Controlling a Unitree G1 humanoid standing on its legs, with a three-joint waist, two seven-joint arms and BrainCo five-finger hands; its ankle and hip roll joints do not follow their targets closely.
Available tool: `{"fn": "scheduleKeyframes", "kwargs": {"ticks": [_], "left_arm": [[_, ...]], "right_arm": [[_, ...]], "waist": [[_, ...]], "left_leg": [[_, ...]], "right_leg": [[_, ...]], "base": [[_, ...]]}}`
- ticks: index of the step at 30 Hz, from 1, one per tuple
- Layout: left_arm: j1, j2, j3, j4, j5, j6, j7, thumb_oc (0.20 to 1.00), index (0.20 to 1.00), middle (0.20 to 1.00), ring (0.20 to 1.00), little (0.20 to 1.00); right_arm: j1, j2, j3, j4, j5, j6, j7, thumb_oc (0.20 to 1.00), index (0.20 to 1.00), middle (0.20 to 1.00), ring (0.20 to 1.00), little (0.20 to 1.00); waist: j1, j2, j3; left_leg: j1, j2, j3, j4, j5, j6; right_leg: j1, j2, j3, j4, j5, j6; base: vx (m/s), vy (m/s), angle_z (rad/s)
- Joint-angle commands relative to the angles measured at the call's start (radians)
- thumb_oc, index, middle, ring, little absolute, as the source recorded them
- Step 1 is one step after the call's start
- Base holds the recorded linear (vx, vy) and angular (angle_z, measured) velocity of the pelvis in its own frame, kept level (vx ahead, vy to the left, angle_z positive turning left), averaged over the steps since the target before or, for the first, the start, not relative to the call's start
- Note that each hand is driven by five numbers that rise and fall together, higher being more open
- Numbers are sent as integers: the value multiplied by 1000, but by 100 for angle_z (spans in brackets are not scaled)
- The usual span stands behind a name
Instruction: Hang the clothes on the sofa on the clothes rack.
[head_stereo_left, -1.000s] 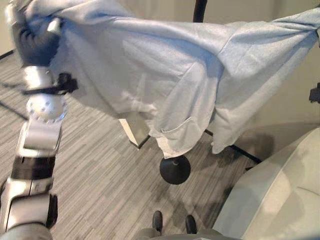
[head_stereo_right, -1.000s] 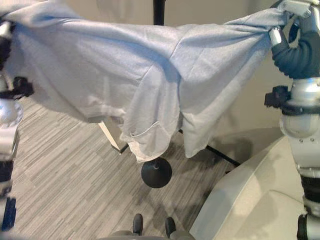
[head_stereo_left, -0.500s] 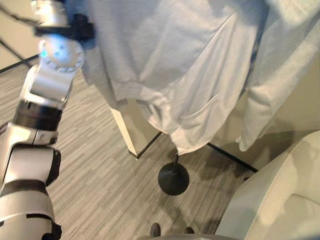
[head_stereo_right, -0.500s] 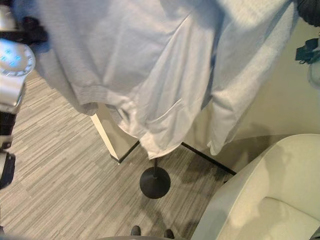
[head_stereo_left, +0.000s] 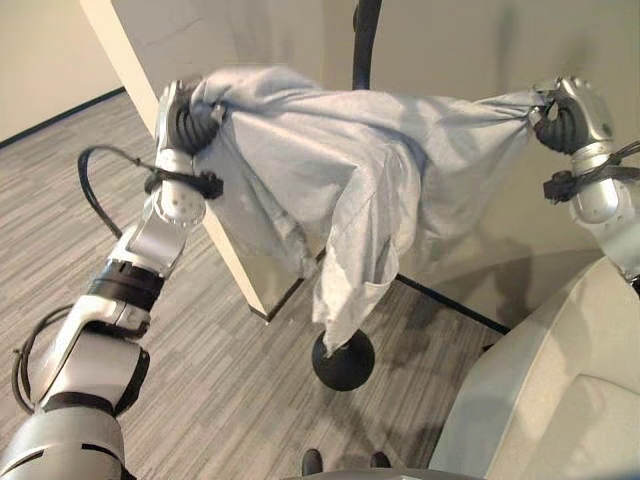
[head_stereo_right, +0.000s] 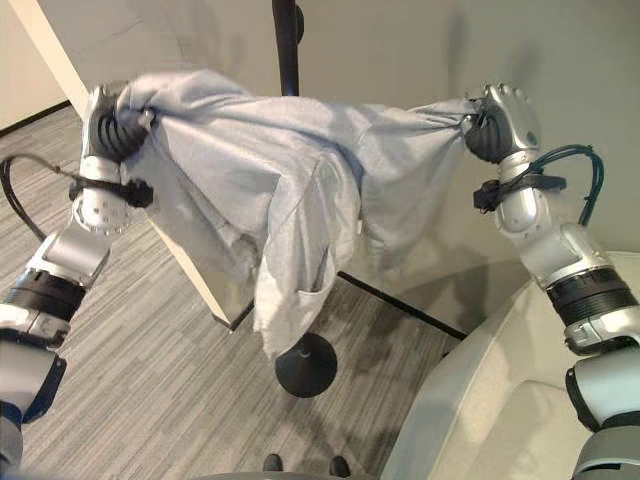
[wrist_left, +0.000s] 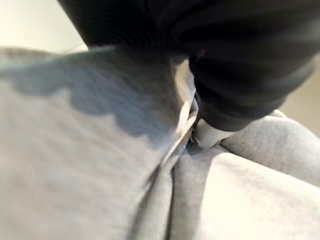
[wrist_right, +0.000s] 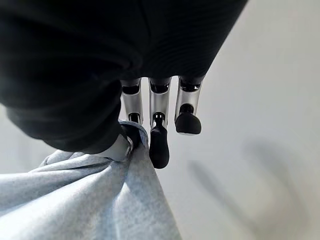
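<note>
We find one light grey garment (head_stereo_right: 300, 190) held aloft, stretched sideways between the two hands, its long axis running left to right across the scene in front of the black rack pole (head_stereo_right: 287, 40). Its middle sags, and a loose fold hangs straight down toward the rack's round black base (head_stereo_right: 306, 366). The left hand (head_stereo_right: 110, 120) has its fingers curled round a bunched end of the cloth. The right hand (head_stereo_right: 500, 120) pinches the opposite end, thumb against fingers (wrist_right: 159, 135). We count one sofa (head_stereo_left: 560, 400), at lower right, well below the garment.
</note>
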Motion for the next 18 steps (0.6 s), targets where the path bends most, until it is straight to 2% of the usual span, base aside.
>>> {"fn": "scheduleKeyframes", "kwargs": {"ticks": [1, 6, 10, 14, 18], "left_arm": [[-44, 31, 97, 67, -31, -15, 24, 200, 200, 200, 200, 200], [31, -8, 124, 64, -39, -13, 11, 200, 200, 200, 200, 200], [103, -96, 142, 26, -61, -22, -8, 200, 200, 200, 200, 200], [134, -152, 145, -18, -91, -32, -20, 200, 200, 200, 200, 200], [237, -231, 167, -103, -138, -49, -55, 200, 200, 200, 200, 200]], "right_arm": [[23, -18, -91, 24, 16, -13, -17, 200, 200, 200, 200, 200], [109, 59, -114, -4, 11, -18, -5, 200, 200, 200, 200, 200], [232, 162, -166, 8, -5, -13, -11, 200, 200, 200, 200, 200], [295, 212, -187, 30, -4, -7, -13, 200, 200, 200, 200, 200], [417, 289, -229, 44, -5, -6, -5, 200, 200, 200, 200, 200]], "waist": [[33, -29, -31], [35, -28, -28], [33, -21, -20], [29, -17, -12], [26, -12, -4]], "left_leg": [[54, 35, 38, 3, -76, -73], [55, 34, 38, 3, -77, -71], [57, 33, 38, 3, -79, -67], [55, 31, 37, 3, -81, -65], [59, 30, 37, 3, -85, -61]], "right_leg": [[42, -97, -75, 3, -18, 133], [42, -99, -76, 3, -18, 131], [44, -102, -80, 3, -21, 128], [43, -105, -82, 3, -21, 127], [44, -109, -86, 3, -22, 124]], "base": [[0, 0, 0], [0, 0, 0], [0, 0, 0], [0, 0, 0], [0, 0, 0]]}}
